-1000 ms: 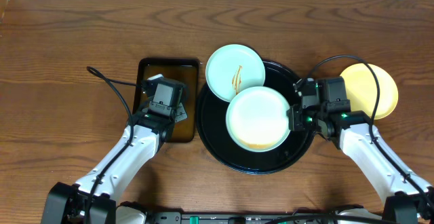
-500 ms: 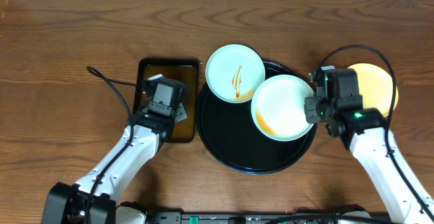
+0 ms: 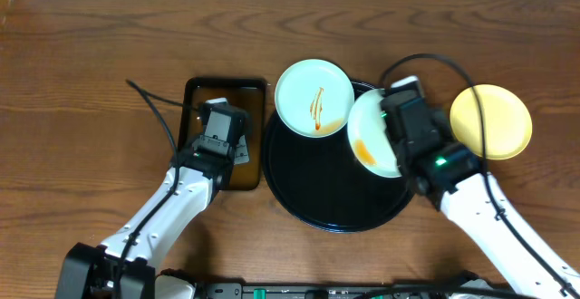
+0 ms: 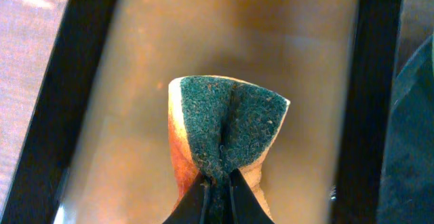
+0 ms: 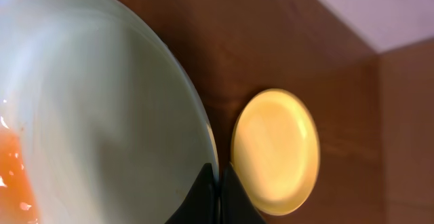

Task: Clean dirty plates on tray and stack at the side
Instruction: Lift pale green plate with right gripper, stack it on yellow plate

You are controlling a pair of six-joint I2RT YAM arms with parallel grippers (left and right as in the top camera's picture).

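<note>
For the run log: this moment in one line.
left gripper: shut on sponge | right gripper: shut on orange-stained plate, tilted | yellow plate: aside

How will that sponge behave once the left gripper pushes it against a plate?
Probably soft: the sponge buckles into a fold where the left gripper pinches it. Its green scouring face looks rough, so it should drag rather than slide. Expect it to flatten under pressure.
</note>
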